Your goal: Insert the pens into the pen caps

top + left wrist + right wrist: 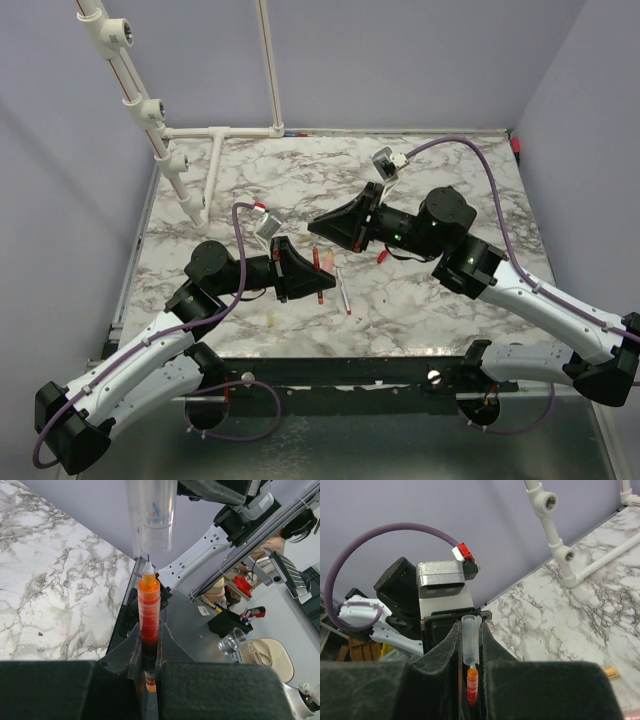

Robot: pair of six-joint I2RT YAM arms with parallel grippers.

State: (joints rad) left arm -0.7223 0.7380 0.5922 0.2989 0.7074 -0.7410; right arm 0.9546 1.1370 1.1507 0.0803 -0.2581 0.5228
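Observation:
My left gripper (149, 630) is shut on an orange-red pen (148, 605), whose white tip points straight at a clear pen cap (151, 515) just beyond it. That pen cap (472, 640) is held between the shut fingers of my right gripper (470, 625). The pen tip (472, 669) sits right at the cap's open mouth. From above, the left gripper (300, 272) and the right gripper (335, 225) meet nose to nose over the middle of the marble table. A pale grey pen (343, 290) lies loose on the table near them.
A small yellow cap (270, 318) lies near the front edge and a red piece (381, 256) under the right arm. A white pipe frame (160, 110) stands at the back left. Purple cables loop over both arms. Pale lavender walls close in the table (440, 300).

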